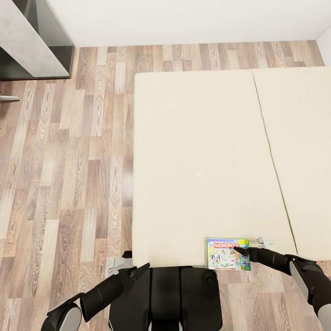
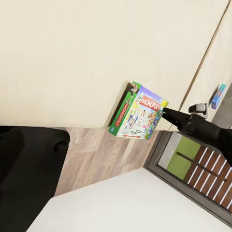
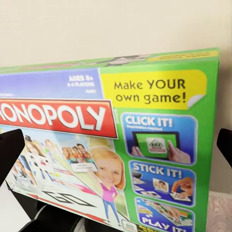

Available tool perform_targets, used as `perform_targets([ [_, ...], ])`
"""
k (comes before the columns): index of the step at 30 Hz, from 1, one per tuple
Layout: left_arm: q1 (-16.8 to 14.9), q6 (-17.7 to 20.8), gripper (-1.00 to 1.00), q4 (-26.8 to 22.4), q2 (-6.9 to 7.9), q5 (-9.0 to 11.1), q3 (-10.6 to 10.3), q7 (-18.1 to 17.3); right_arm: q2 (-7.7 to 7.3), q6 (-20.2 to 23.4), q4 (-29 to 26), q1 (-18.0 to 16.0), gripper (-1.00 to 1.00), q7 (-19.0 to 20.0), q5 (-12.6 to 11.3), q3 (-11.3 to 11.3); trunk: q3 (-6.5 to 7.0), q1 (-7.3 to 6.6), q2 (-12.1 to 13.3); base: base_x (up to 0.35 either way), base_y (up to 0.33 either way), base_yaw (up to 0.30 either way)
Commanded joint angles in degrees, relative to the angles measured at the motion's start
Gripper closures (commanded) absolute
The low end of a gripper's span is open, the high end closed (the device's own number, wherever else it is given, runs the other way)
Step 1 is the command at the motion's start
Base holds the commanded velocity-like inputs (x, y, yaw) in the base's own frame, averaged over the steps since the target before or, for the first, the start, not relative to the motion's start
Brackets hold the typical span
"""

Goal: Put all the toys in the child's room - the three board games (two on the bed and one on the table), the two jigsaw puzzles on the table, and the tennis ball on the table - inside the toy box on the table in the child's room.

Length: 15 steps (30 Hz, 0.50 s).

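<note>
Black fingertips (image 3: 10,147) of the right gripper (image 1: 242,253) are seen at either side of the MONOPOLY box (image 1: 228,253), spread wide around it; whether they press it cannot be told. That board game is found at the near edge of the bed (image 1: 197,156), overhanging the beige mattress toward the wooden floor (image 1: 64,184). Its printed front is seen facing the right wrist camera. At the robot's lower left, the left gripper (image 1: 115,265) is held low beside the bed, its opening unreadable. A grey table (image 1: 27,41) is glimpsed at far left.

MONOPOLY box (image 3: 111,145) cut off by frame edges.
</note>
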Motion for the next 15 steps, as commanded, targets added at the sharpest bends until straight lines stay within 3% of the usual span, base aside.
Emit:
perform_targets([
  [1, 0.0, 0.4, -1.00, 0.0, -0.03, 0.3, 0.1, 0.0, 0.00, 0.5, 0.0, 0.0, -1.00, 0.1, -0.5, -0.1, -0.05, 0.03, -0.1, 0.000, 0.001, 0.000],
  [15, 0.0, 0.4, -1.00, 0.0, -0.03, 0.3, 0.1, 0.0, 0.00, 0.5, 0.0, 0.0, -1.00, 0.1, -0.5, -0.1, -0.05, 0.03, -0.1, 0.000, 0.000, 0.000],
])
